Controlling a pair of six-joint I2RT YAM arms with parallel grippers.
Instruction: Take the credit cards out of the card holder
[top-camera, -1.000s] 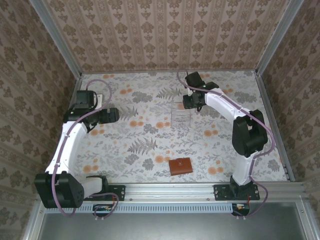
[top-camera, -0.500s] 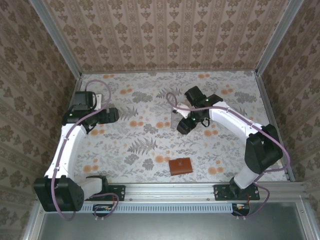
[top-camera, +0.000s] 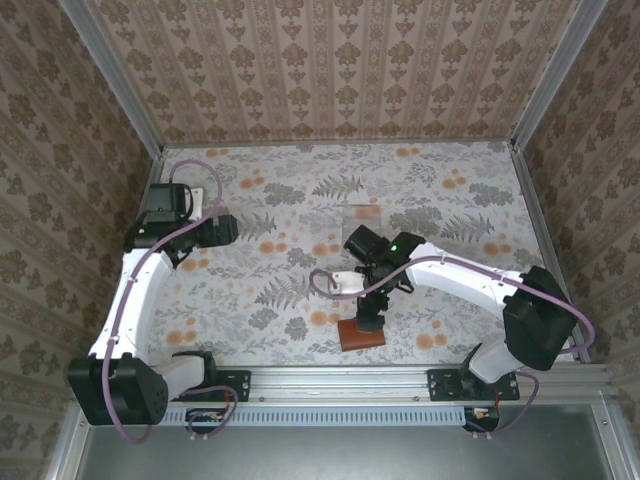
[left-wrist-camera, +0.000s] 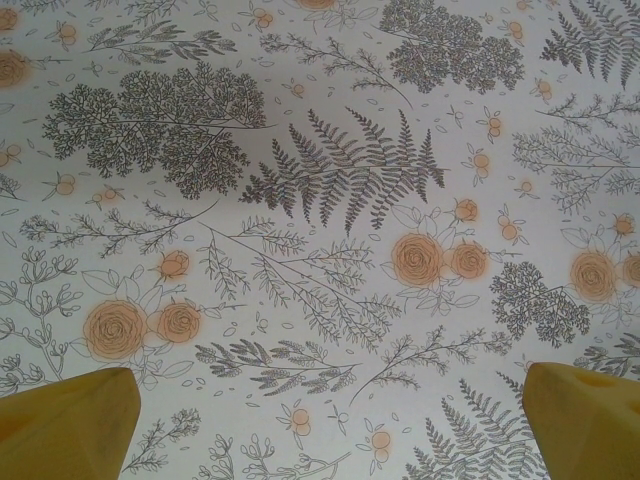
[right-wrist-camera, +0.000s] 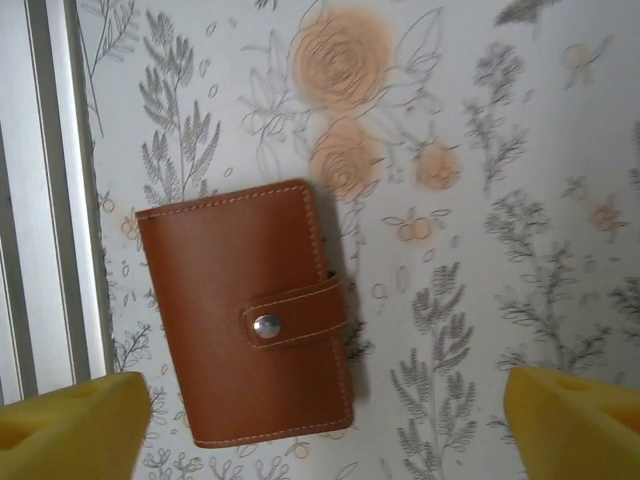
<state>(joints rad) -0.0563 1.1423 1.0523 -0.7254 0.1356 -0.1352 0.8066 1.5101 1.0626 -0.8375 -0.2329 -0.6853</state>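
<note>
Floral cloth covers the table (top-camera: 270, 190), which is boxed in by patterned wallpaper on three sides. Along its near edge runs an aluminium rail (top-camera: 400, 375), and in the right wrist view the rail (right-wrist-camera: 50, 200) lies just outside one pad of the right pincer.

The right arm (top-camera: 470, 285) reaches back toward that rail, with the right pincer (top-camera: 371, 318) hanging over the card holder (top-camera: 361, 333). The left arm (top-camera: 130, 290) bends well away from it, and the left pincer (top-camera: 226, 230) points across bare cloth. A clear plastic tray (top-camera: 363, 214) sits well behind the right pincer, toward the far wall.

In the right wrist view the right pincer (right-wrist-camera: 322, 400) stands wide open and holds nothing, and its yellow pads (right-wrist-camera: 70, 425) are far apart. The card holder (right-wrist-camera: 230, 270) lies flat on the cloth between them, nearer the pad on the rail side and touching neither. It is closed, with its strap (right-wrist-camera: 300, 312) folded over and fastened by a metal snap (right-wrist-camera: 267, 324).

The left pincer (left-wrist-camera: 325, 400) is also spread wide and empty, its pads (left-wrist-camera: 65, 420) over printed ferns and roses.
</note>
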